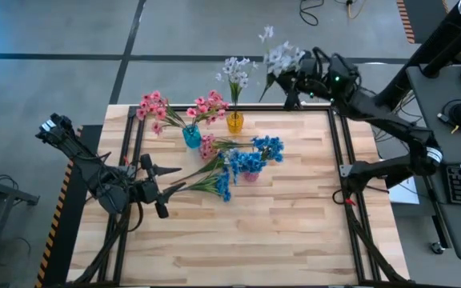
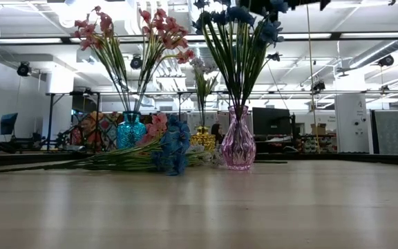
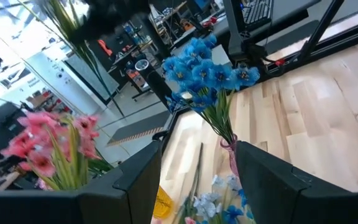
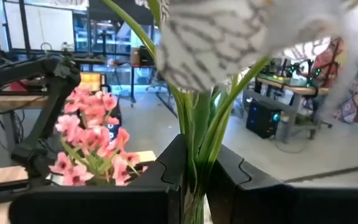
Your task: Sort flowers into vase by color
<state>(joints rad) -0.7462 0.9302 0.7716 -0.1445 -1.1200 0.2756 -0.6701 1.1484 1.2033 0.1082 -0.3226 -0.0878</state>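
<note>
I am holding a white spray (image 1: pixel 282 58) in the right hand (image 1: pixel 298 80), clamped on its stems, past the far edge of the worktop (image 1: pixel 294 232) and near the yellow vase (image 1: pixel 235 122). The long stems are swaying easily, so they could miss the narrow neck or tip the vase. The left hand (image 1: pixel 163 190) is waiting half open and empty near the left edge, high up beside the loose blue and pink sprays (image 1: pixel 218 180); its fingers (image 3: pixel 135 180) are well clear of them.
</note>
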